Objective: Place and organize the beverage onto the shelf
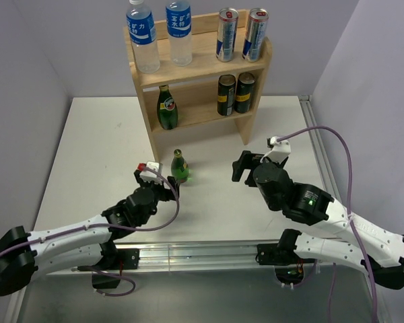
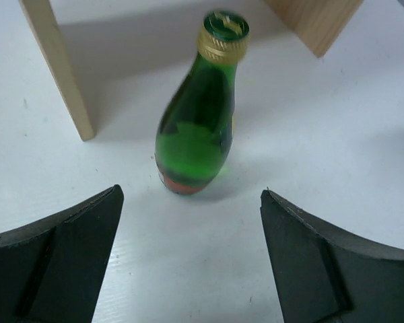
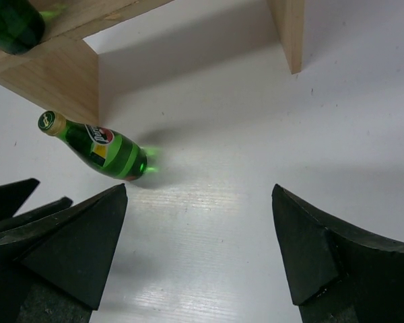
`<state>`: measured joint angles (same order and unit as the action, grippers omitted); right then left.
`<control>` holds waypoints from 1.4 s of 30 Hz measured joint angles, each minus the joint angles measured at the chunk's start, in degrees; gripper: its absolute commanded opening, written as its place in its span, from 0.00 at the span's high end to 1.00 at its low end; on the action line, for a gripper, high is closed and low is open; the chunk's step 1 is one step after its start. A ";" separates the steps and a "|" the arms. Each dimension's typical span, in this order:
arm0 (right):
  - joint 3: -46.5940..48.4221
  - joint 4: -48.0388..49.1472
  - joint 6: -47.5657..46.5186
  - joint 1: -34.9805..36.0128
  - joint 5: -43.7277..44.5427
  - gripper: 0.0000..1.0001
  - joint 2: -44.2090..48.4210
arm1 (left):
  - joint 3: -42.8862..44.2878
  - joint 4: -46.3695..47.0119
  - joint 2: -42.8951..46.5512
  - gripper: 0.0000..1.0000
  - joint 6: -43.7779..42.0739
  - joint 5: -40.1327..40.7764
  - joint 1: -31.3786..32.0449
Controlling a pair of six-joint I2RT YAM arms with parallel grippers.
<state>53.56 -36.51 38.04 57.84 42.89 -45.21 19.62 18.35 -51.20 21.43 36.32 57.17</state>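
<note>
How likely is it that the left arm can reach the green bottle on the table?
Probably yes: the left gripper is open, the bottle stands upright just ahead, only bare table between.

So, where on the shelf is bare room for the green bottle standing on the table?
Lower board of the shelf: a free patch between the shelved green bottle and the two dark cans. Top board: only a narrow gap between the water bottles and the tall cans; crowded.
</note>
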 measured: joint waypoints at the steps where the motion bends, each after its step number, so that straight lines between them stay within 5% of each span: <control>1: 0.00 -0.46 0.22 0.17 0.17 0.05 0.31 | -0.50 1.09 -1.36 0.10 0.33 0.02 0.39; 19: -0.76 -6.16 3.85 1.46 1.70 0.05 2.80 | -1.46 26.99 -27.76 0.12 0.35 2.01 1.44; 42: -3.89 -8.28 5.18 1.55 1.81 0.05 4.44 | 6.82 43.39 -47.39 0.14 -4.26 6.69 -0.55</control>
<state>49.67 -44.80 43.22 59.40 44.71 -40.77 26.44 61.73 -98.59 17.17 43.00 56.62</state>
